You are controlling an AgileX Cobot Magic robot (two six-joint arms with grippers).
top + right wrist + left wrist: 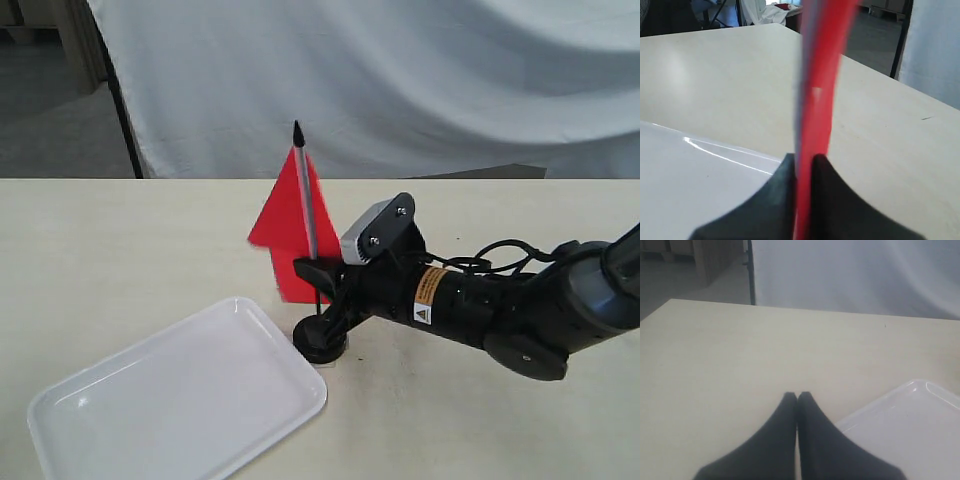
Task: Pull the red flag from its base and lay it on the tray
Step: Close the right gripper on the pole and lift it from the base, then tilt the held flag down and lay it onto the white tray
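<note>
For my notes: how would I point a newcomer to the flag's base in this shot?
Find the white tray on the pale table, the largest item in view. Just off its right edge in the exterior view sits the base, a small round black disc. It alone has the red flag standing over it.

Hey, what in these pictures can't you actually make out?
Exterior view: the right pincer covers where the red flag meets the base.
Right wrist view: the flag is a close blur; the base is out of view.
Left wrist view: the tray is cut off by the frame edge; the left pincer covers some table.
</note>
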